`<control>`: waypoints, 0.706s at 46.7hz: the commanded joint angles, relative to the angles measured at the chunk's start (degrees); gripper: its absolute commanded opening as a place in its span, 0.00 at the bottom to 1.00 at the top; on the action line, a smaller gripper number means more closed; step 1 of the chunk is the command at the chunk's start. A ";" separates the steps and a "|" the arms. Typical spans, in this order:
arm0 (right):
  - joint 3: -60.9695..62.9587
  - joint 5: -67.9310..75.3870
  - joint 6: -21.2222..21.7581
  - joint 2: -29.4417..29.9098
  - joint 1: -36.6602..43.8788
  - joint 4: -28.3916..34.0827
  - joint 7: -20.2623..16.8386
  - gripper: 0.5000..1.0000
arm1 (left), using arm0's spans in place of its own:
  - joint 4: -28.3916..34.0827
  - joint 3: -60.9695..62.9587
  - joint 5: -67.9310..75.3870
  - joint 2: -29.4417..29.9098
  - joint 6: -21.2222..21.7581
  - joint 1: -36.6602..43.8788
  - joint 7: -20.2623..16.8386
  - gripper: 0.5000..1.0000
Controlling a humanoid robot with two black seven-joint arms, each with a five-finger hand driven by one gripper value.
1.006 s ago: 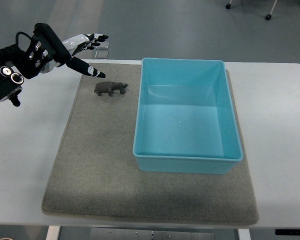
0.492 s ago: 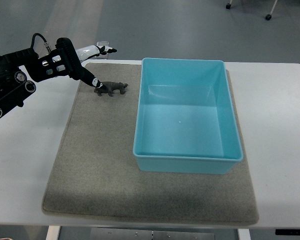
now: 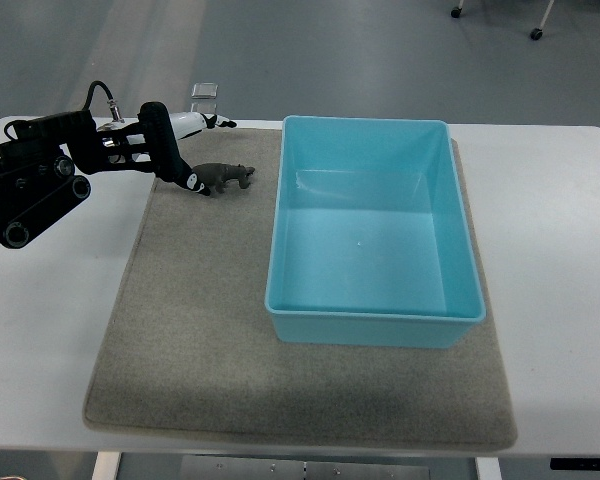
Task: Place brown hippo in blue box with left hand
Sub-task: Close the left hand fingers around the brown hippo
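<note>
The brown hippo stands on the grey mat, just left of the blue box, which is empty. My left hand reaches in from the left and sits at the hippo's rear end. Its thumb tip touches or nearly touches the hippo's back end. The other fingers stretch out beyond the hippo, spread, and do not close on it. The right arm is out of view.
The mat lies on a white table. A small clear object stands at the table's far edge behind my hand. Chair casters show on the floor at the top right.
My left hand has moved down onto the mat until its thumb reached the hippo's rear. The hippo and the box stay where they were.
</note>
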 commanded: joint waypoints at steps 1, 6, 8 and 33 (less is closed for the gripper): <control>0.00 0.00 -0.01 0.00 0.00 0.00 0.00 0.87 | 1.43 0.01 1.14 -0.79 0.92 0.01 -0.05 0.91; 0.00 0.00 -0.01 0.00 0.00 0.00 0.00 0.87 | 2.40 0.18 1.23 -1.50 1.19 0.01 -0.05 0.88; 0.00 0.00 -0.01 0.00 0.00 0.00 0.00 0.87 | 2.40 0.18 1.23 -1.59 1.28 0.01 -0.05 0.87; 0.00 0.00 -0.01 0.00 0.00 0.00 0.00 0.87 | 3.10 0.88 1.23 -1.76 2.59 0.01 0.13 0.70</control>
